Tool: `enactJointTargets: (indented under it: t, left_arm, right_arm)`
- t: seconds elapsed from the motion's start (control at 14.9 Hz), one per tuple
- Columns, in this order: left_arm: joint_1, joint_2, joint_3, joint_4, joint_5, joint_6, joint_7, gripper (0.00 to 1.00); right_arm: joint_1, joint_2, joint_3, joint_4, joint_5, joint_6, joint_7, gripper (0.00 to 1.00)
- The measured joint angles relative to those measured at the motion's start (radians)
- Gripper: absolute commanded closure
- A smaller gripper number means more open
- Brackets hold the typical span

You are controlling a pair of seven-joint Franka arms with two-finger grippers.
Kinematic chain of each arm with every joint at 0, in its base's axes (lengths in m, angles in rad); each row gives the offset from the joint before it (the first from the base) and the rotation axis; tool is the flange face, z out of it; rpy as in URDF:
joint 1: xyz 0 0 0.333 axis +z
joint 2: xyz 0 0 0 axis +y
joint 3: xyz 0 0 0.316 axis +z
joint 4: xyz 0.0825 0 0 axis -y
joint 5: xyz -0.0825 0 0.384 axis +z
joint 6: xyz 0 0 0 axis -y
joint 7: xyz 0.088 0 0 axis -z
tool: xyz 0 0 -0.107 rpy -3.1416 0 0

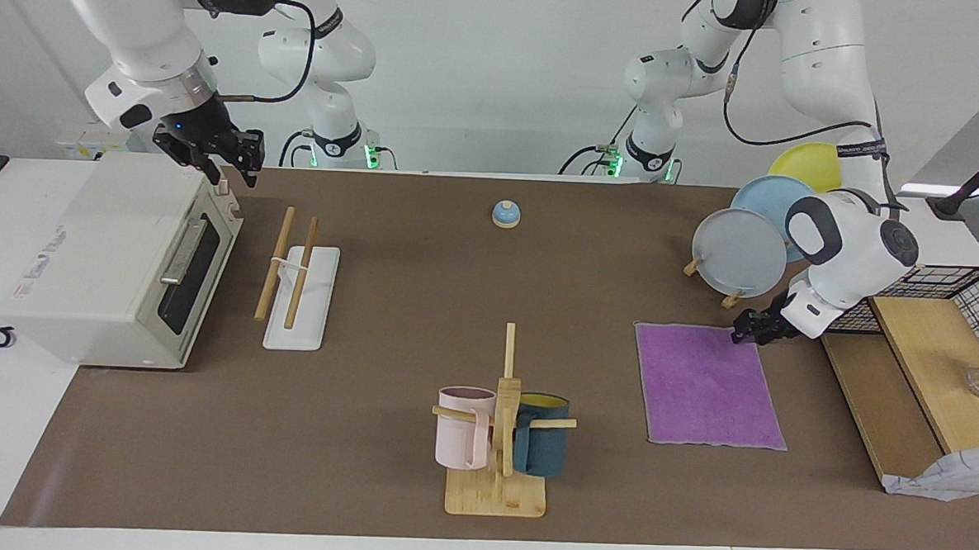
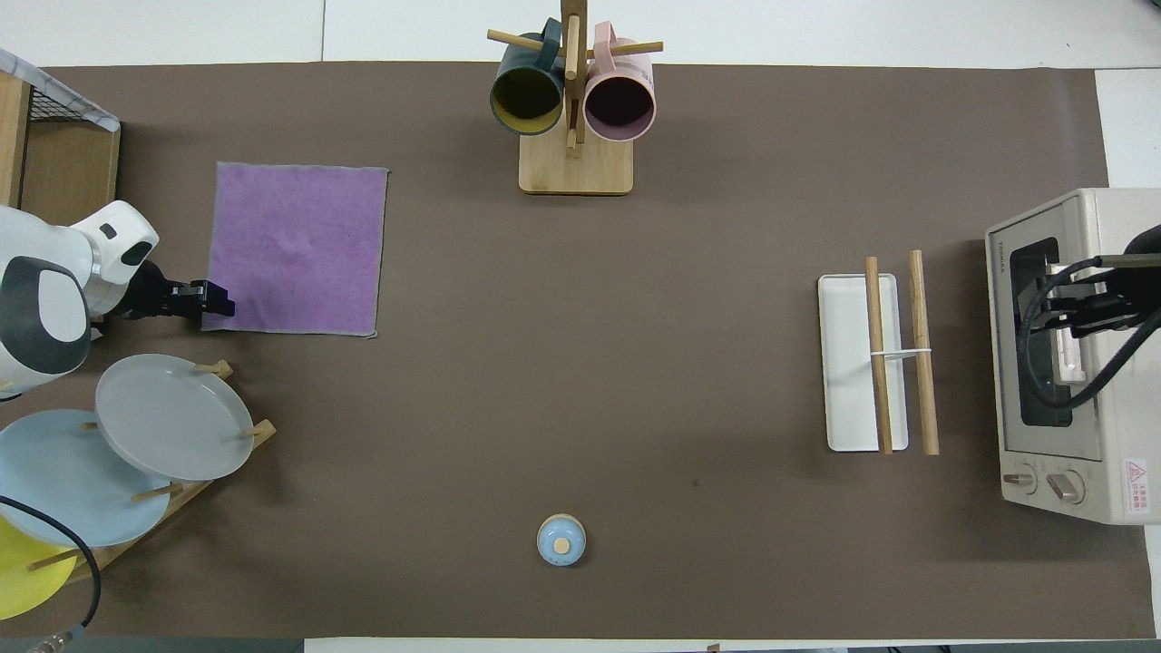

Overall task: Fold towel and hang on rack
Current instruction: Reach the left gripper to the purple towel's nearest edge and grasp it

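Brown mat [image 1: 389,304], flat towel [image 1: 708,388], left end effector [image 1: 743,334] at corner

Left arm reaches down low at its own end of the worktop, wrist bent almost straight down, and the left pincer [image 1: 745,334] sits right at worktop height, pointing down; whether its tips are parted can't be made out. Right arm hangs high at its end, wrist angled down, right pincer [image 1: 212,164] raised in the air, tips apart.

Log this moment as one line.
left gripper: at towel corner | right gripper: over oven | towel: flat, unfolded | rack: loaded
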Motion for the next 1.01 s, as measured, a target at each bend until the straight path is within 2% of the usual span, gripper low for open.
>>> enactJointTargets:
  t: [0.47, 0.6, 0.74, 0.81, 1.01]
  left_arm:
    - [0.001, -0.001, 0.002, 0.0, 0.0, 0.0, 0.001, 0.65]
    - [0.001, -0.001, 0.002, 0.0, 0.0, 0.0, 0.001, 0.76]
    - [0.0, -0.001, 0.001, 0.0, 0.0, 0.0, 0.001, 0.95]
    - [0.0, -0.001, 0.0, 0.001, 0.0, 0.0, 0.001, 1.0]
    - [-0.002, -0.001, -0.004, 0.0, 0.0, -0.001, 0.001, 1.0]
  right_arm:
    - [-0.002, -0.007, 0.0, -0.011, 0.0, -0.039, -0.063, 1.0]
    - [-0.001, -0.015, 0.001, -0.019, 0.0, -0.04, -0.064, 1.0]
    - [0.0, -0.018, 0.001, -0.024, 0.013, -0.04, -0.064, 0.95]
    - [0.0, -0.019, 0.001, -0.025, 0.023, -0.04, -0.064, 0.91]
    - [-0.002, -0.02, 0.001, -0.026, 0.032, -0.04, -0.064, 0.87]
